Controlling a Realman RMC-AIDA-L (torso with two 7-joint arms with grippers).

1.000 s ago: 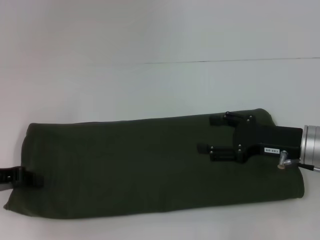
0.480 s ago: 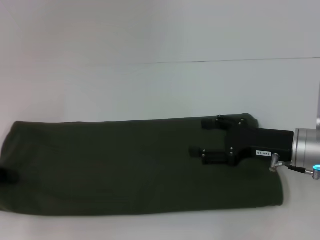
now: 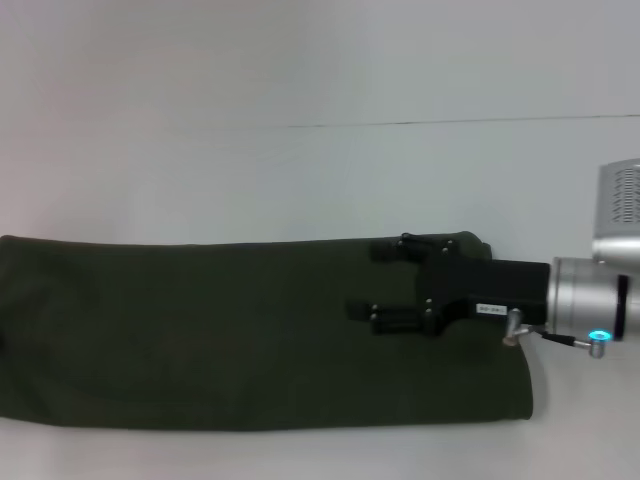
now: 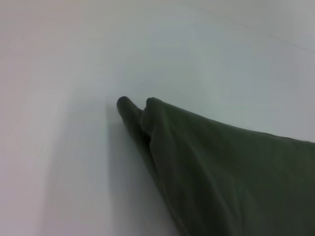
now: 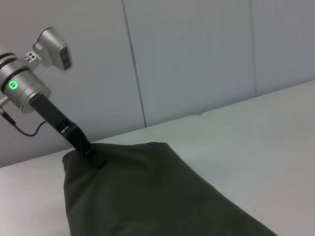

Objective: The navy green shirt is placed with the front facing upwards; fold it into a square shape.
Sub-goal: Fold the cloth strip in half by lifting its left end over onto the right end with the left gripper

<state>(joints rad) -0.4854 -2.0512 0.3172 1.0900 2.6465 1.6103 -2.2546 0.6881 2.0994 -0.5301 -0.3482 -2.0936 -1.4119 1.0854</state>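
Note:
The navy green shirt (image 3: 220, 330) lies on the white table as a long dark olive strip, with its left end running out of the head view. No lettering shows on the shirt. My right gripper (image 3: 362, 281) hovers over the strip's right part, open, both black fingers pointing left with nothing between them. My left gripper is outside the head view. In the right wrist view the left gripper (image 5: 91, 156) is clamped on the far end of the shirt (image 5: 147, 191). The left wrist view shows a bunched corner of the shirt (image 4: 236, 177) on the table.
The white table (image 3: 300, 170) stretches behind the shirt, with a thin seam line across it. A grey panelled wall (image 5: 197, 59) stands behind the table in the right wrist view. A narrow band of table shows in front of the shirt.
The whole shirt has slid to the left, its left end leaving the head view along with the left gripper. My right gripper has moved left over it, still open.

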